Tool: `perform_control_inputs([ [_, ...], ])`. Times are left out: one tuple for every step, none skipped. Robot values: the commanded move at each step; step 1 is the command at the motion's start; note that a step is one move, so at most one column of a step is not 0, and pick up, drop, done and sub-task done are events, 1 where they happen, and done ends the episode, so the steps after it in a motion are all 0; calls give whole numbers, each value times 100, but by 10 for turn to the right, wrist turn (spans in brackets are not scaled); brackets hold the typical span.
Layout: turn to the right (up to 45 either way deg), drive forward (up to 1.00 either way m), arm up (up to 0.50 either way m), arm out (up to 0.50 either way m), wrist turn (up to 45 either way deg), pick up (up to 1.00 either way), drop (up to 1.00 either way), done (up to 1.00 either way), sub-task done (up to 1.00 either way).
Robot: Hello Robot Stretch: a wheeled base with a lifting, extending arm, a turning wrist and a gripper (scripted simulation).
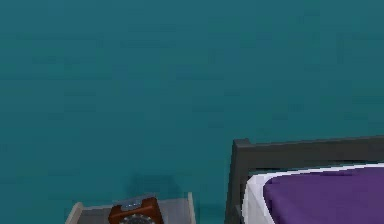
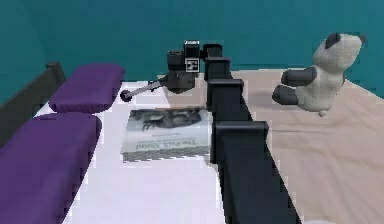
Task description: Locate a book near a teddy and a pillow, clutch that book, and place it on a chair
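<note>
Wall [image 1: 150, 80]: plain teal.
Bed [image 1: 300, 152]: dark grey frame, white sheet, purple cover.
Table [image 1: 178, 208]: pale grey. Object [image 1: 134, 212] on it: reddish brown.
Pillow [image 2: 90, 85]: plain purple.
Book [image 2: 168, 133]: pale grey cover, dark monochrome picture.
Teddy [image 2: 318, 75]: off-white body, dark grey ears and paws.
Arm [image 2: 240, 150] and pincer [image 2: 135, 93]: black.
Markers [image 2: 180, 56]: white squares, black marks.

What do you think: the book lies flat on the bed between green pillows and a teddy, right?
Not quite: the arm side view shows the pillows are purple, not green. The book does lie flat on the bed, between the pillows and the teddy.
</note>
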Motion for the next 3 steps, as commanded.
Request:
perform_control_inputs([
  [0,0,0,0,120,0,0,0,0],
  [0,0,-30,0,0,0,0,0,0],
  [0,0,0,0,0,100,0,0,0],
])
